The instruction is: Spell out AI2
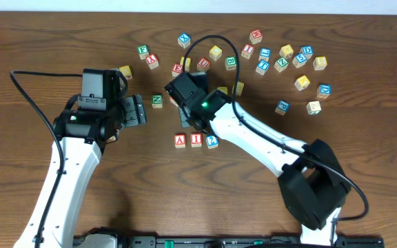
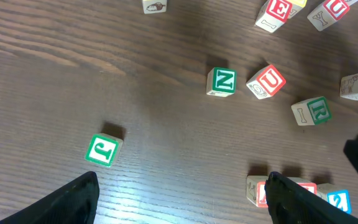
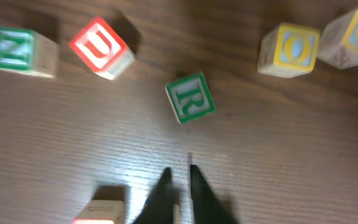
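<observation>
The three task items stand in a row reading left to right on the dark wooden counter (image 1: 143,200): a small wooden cube with a red A (image 1: 179,140), a like wooden cube with a red I (image 1: 196,140) and a wooden cube with a blue 2 (image 1: 211,141). Each is just beside the next; they do not touch. The row lies nearer the robot than the right fingers (image 3: 165,188) and off to the right of the left fingers (image 1: 136,110), apart from both. The right fingers are nearly pressed together, pinching nothing. The left fingers are spread wide and empty. By this inspection the word reads as spelled. The cubes are judged light, rigid and not fragile, with smooth flat faces that may slip a little. Any correction calls for a pinch on two opposite side faces. On the middle cube only the near and far faces are free.
</observation>
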